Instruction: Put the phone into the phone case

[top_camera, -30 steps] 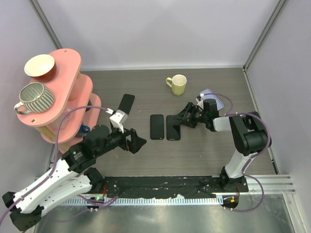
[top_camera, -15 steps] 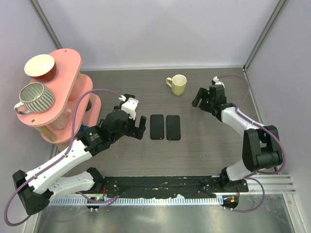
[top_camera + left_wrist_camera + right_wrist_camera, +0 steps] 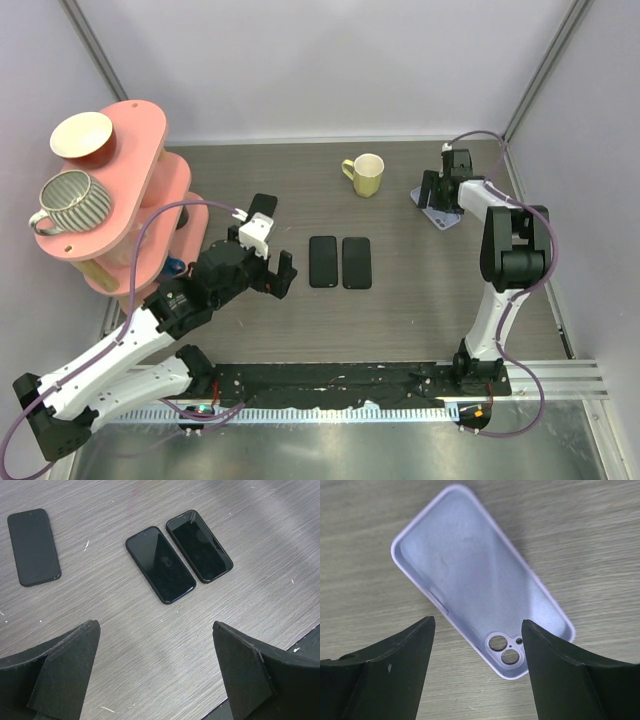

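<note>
Grey wood-grain tabletop fills the enclosure, with pale walls on three sides.

The right gripper (image 3: 476,630) has its jaws spread, one finger to each side of the phone case (image 3: 480,575) below it, and neither finger visibly touches the case. That arm is stretched to the far right corner (image 3: 437,190), close to the right wall, with little room beyond it. The lilac case (image 3: 441,215) lies flat with its open side up. Its bare lining shows, and the camera cut-outs are at the end nearest the fingers.

The left gripper (image 3: 155,630) also has its jaws wide apart and grips nothing. It hangs above bare table (image 3: 275,272), and its arm reaches diagonally from the near left. Just ahead of it, two black phones lie side by side, almost touching: the left phone (image 3: 160,564) and the right phone (image 3: 199,545). Both are well apart from the case (image 3: 323,261) (image 3: 357,262). A third dark slab (image 3: 34,546) lies off to the left, near the pink stand (image 3: 140,120).

Open table surrounds the phones. A yellow mug (image 3: 367,174) stands beyond them, with its pale interior showing. The stand's top tier carries a striped mug (image 3: 70,198) and a bowl (image 3: 82,135).
</note>
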